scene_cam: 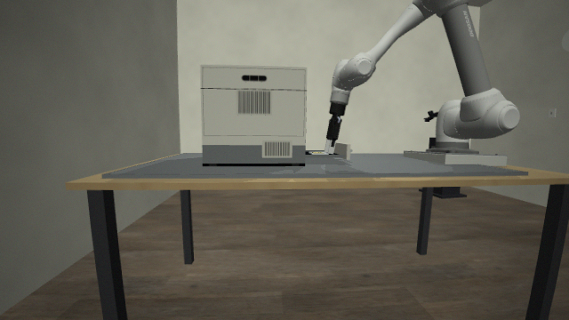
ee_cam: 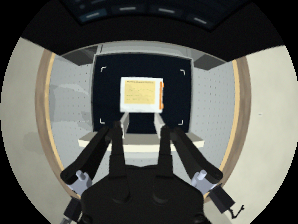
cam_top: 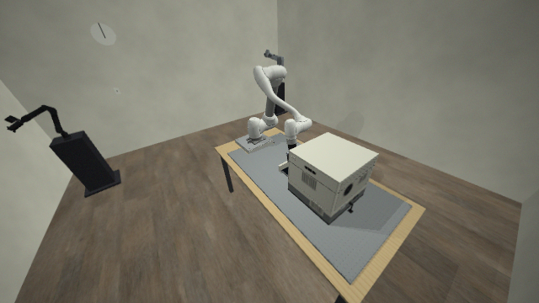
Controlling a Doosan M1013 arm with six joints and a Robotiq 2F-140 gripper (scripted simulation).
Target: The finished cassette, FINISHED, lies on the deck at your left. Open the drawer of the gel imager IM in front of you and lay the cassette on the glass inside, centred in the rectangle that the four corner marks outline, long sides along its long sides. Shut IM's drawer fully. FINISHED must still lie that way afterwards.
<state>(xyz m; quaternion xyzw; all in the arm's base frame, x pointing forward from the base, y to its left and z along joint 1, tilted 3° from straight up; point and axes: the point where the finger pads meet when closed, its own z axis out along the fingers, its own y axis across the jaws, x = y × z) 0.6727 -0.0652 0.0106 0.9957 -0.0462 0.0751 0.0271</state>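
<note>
Okay, so where's the cassette [ee_cam: 141,95] right now?

> On the dark glass [ee_cam: 175,95] in the open drawer [cam_top: 284,167] [scene_cam: 344,151] [ee_cam: 141,145] — yellow label up, orange strip [ee_cam: 161,95] along one short side. Looks pretty much centred between the four corner marks [ee_cam: 183,72], long sides running the same way as the rectangle's.

And is the pincer [cam_top: 288,157] [scene_cam: 330,148] [ee_cam: 141,117] hanging onto it?

> Nah, it's partly open with nothing gripped. The pale fingertips are apart, right by the cassette's edge nearest the drawer front. Can't tell if they're touching it, tbh.

What about the rest of the setup?

> The big boxy imager [cam_top: 330,168] [scene_cam: 254,116] sits on the table [cam_top: 263,198] [scene_cam: 267,183] [ee_cam: 241,100], drawer out toward the arm's base. The white arm [cam_top: 283,103] [scene_cam: 396,35] reaches down over the drawer, pincer tilted a bit — so shutting it is still to do.
</note>
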